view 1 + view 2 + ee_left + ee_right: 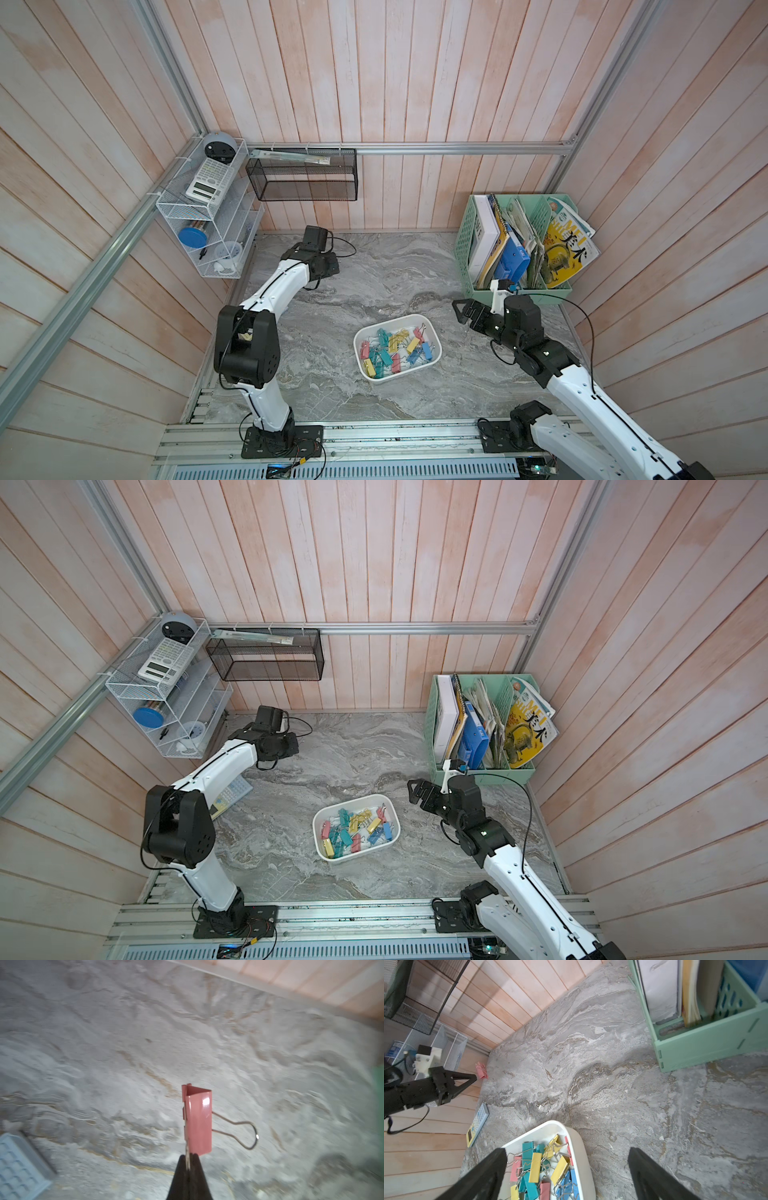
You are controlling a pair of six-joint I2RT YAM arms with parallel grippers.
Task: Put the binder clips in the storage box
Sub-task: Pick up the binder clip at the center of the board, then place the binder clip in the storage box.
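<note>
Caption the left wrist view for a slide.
Left gripper pinching a pink binder clip by one wire handle over the marbled tabletop.

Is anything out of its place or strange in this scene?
One pink binder clip is outside the storage box, held by its wire handle in the left gripper. A calculator lies loose at the edge of the table.

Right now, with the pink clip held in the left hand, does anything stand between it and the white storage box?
Nothing visible does. Between the left hand, shut on the pink clip by its wire handle, and the storage box lies only bare marble table. The calculator lies off to the side.
</note>
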